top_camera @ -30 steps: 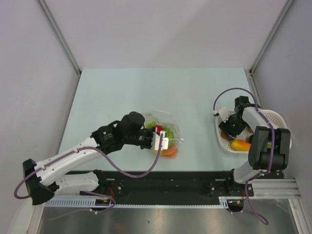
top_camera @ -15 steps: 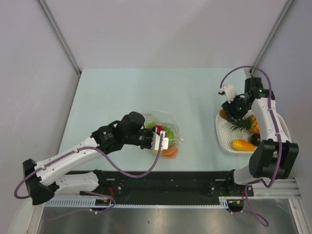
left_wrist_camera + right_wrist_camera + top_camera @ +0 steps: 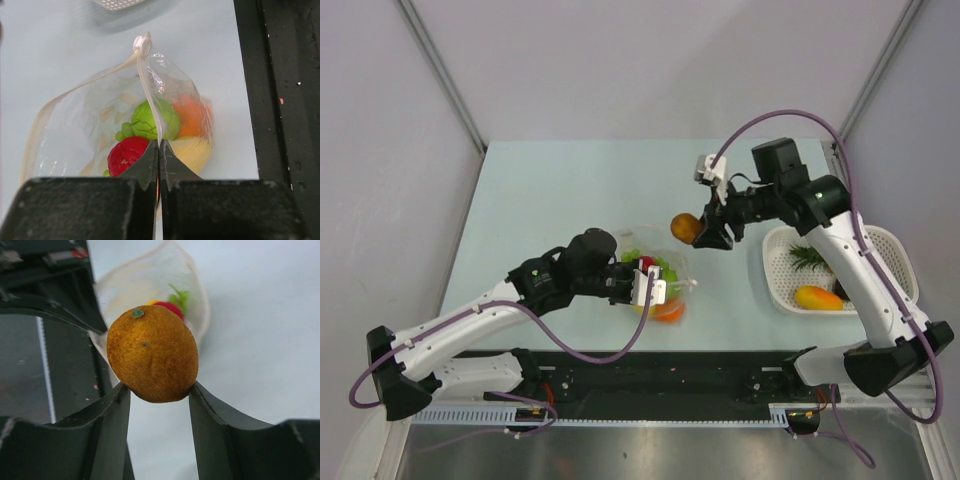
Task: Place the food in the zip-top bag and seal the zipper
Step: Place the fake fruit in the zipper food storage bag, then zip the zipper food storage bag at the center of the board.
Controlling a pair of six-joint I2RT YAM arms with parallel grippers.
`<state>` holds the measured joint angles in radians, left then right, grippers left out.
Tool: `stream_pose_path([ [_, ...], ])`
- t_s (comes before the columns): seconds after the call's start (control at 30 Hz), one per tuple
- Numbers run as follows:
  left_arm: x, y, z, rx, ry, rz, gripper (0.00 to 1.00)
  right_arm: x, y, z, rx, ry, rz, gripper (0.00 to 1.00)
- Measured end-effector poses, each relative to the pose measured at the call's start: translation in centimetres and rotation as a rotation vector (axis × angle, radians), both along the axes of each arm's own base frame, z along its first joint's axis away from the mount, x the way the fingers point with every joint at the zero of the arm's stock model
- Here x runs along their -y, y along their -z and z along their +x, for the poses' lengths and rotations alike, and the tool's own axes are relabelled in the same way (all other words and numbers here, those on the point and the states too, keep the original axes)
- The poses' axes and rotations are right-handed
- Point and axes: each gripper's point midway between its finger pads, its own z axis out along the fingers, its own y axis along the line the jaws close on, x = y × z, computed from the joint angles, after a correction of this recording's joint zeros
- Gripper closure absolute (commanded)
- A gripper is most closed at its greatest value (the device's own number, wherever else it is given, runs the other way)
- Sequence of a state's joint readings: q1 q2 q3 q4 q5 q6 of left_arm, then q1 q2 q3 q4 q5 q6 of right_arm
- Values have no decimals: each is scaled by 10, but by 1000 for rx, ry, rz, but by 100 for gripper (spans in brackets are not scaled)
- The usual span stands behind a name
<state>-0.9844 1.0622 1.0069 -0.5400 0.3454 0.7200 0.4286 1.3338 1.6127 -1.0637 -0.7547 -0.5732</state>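
Observation:
The clear zip-top bag [image 3: 658, 272] lies near the table's front, mouth held up by my left gripper [image 3: 648, 285]. In the left wrist view that gripper [image 3: 159, 146] is shut on the bag's whitish zipper [image 3: 149, 97]. Inside the bag [image 3: 95, 117] are green grapes [image 3: 150, 120], a red piece [image 3: 125, 152], an orange piece [image 3: 194, 114] and a yellow piece [image 3: 194, 152]. My right gripper [image 3: 692, 231] hangs in the air just right of and behind the bag, shut on an orange [image 3: 684, 228]. The right wrist view shows the orange [image 3: 152, 354] pinched between both fingers [image 3: 112, 412], with the bag [image 3: 150, 280] beyond it.
A white slotted basket [image 3: 892, 240] stands at the right edge, holding a yellow mango [image 3: 817, 298], a green leafy piece [image 3: 810, 257] and a dark piece [image 3: 840, 290]. The black base rail [image 3: 670, 365] runs along the near table edge.
My right arm has lifted the orange out of the basket and carried it left toward the bag. The left arm and the bag have not moved.

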Motion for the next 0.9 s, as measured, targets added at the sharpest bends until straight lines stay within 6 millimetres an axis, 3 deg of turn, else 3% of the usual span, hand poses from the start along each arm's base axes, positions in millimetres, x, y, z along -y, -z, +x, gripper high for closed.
stream_pose_path([
  [0.07,0,0,0,-4,-4,-1,100,-17,4,-10,-27,-51,2,64],
  [0.17,0,0,0,-11,-10,-3,100,-41,18,-21,-69,-115,-18,47],
  [0.2,0,0,1,-12,-11,-3,100,-45,23,-23,-78,-128,-26,24],
  [0.3,0,0,0,-18,-16,-5,100,-53,37,-26,-109,-138,-59,0],
  [0.43,0,0,0,-31,-27,-9,100,-48,40,-21,-94,-97,-69,0],
  [0.53,-1,-2,0,-38,-35,-18,100,-21,43,-19,-77,-15,-47,0],
  [0.67,-1,-2,-1,-50,-46,-31,100,16,50,-38,-6,79,9,0],
  [0.8,0,-3,0,-57,-56,-43,100,28,72,-72,111,85,119,11],
  [0.9,1,-5,1,-54,-59,-49,100,25,86,-80,189,82,198,17],
])
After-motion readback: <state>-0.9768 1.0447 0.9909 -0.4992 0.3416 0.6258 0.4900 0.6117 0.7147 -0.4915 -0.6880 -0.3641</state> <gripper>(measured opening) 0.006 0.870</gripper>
